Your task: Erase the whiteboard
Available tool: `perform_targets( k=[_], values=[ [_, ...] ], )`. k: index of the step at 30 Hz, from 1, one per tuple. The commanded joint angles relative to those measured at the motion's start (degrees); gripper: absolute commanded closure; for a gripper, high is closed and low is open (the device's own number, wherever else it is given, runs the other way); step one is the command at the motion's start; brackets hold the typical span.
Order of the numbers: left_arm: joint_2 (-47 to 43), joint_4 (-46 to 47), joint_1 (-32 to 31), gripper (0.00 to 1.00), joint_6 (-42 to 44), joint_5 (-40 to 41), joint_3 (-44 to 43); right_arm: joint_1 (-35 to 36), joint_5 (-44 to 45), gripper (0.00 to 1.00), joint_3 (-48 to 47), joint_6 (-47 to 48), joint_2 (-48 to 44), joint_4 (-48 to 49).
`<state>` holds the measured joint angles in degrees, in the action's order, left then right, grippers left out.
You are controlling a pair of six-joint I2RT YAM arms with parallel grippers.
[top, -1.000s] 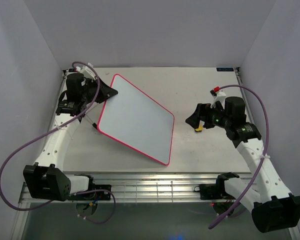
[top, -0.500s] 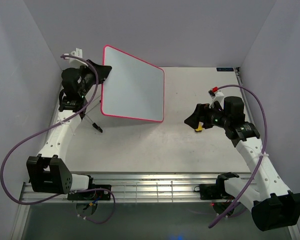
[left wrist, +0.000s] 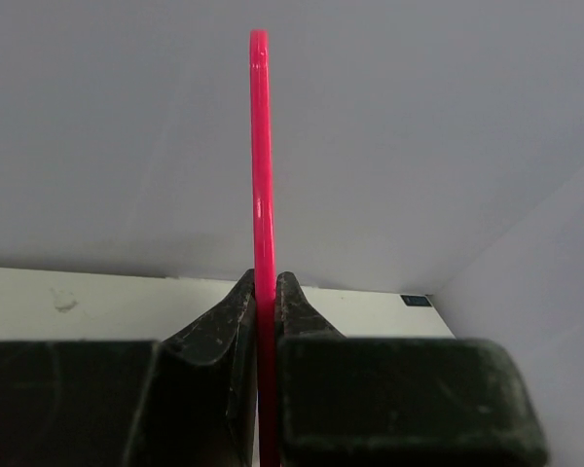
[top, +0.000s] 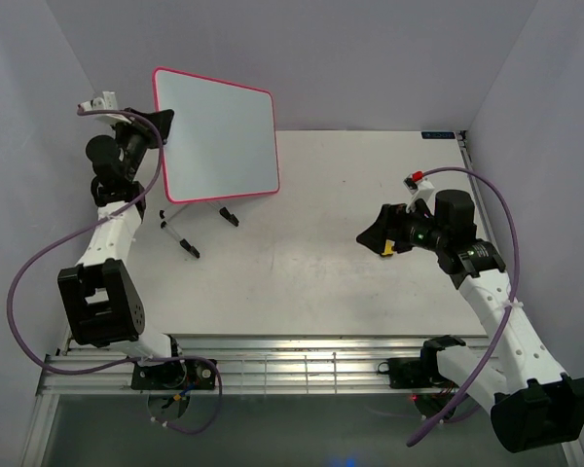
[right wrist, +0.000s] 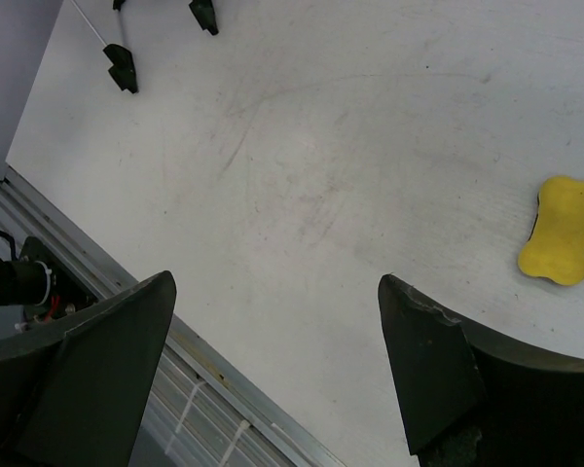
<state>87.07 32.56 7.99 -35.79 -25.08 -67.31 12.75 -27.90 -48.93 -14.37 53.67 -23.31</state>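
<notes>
White-grey matte table (top: 370, 292), scuffed, faint arc scratches in the right wrist view. Pale lavender-grey walls (top: 370, 58) close it in at 9, 12 and 3 o'clock. Ribbed aluminium rail (top: 302, 365) runs along the 6 o'clock edge. Small blue label (top: 436, 135) at the far edge, about 1 o'clock. Purple cables (top: 19, 292) loop from both arms.

The whiteboard (top: 219, 136) sits at 10–11 o'clock in the overhead view, raised off the table and backed by the far wall. Glossy face turned out toward the camera; no writing visible on it. Pink-red frame all round. Top edge slopes down from 9 toward 3 o'clock. It looks nearly square from above because of foreshortening, so I cannot tell which way the long axis runs. In the left wrist view the frame edge (left wrist: 261, 146) rises straight up out of the jaws, upright. Thin black-footed legs of a separate stand on the table show below its lower edge.

Left gripper (top: 162, 125) is clamped on the board's 9 o'clock edge, fingers (left wrist: 224, 331) pressed to either side of the frame.

Right gripper (top: 375, 233) is at 3 o'clock, above the table, fingers (right wrist: 107, 360) spread wide, holding nothing. Yellow bone-shaped eraser (right wrist: 562, 229) lies on the table just beside it, apart from the fingers.
</notes>
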Motion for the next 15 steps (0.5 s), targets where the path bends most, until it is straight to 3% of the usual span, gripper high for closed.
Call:
perform_targets(
  k=[1, 6, 11, 15],
  values=[
    [-3.05, 20.51, 2.99, 1.00, -3.05, -6.11, -0.20, 0.87, -1.54, 0.10, 0.41, -0.31, -1.37, 2.66],
    [-0.33, 32.46, 9.49, 1.00, -5.77, -14.81, 2.17, 1.57, -1.37, 0.10, 0.32, -0.31, -1.81, 2.57],
    [6.26, 52.39, 18.70, 1.00, -20.70, -23.60, 4.90, 2.45, -1.10, 0.10, -0.47, -0.22, -2.43, 2.48],
    [5.31, 54.37, 21.45, 1.00, -20.99, -23.35, 10.96, 2.98, -0.93, 0.10, -0.38, -0.13, -2.52, 2.83]
  ],
)
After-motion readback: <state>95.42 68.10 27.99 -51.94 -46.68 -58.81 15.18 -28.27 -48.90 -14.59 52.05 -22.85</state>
